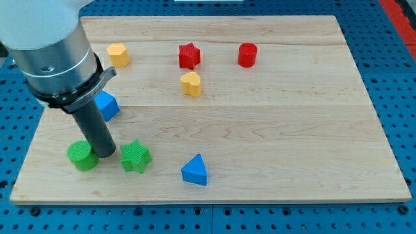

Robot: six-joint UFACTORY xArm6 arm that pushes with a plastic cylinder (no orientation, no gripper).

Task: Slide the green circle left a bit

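The green circle (81,156) lies near the wooden board's bottom left corner. My tip (107,155) is the lower end of a dark rod. It stands right against the circle's right side, between the circle and the green star (135,156) further right. The rod hides part of the circle's upper right edge.
A blue block (106,104) sits above, partly behind the rod. A blue triangle (195,170) lies at the bottom centre. A yellow hexagon (118,54), a red star (189,56), a red cylinder (247,55) and a yellow block (191,84) are near the top. The board's left edge (31,146) is close.
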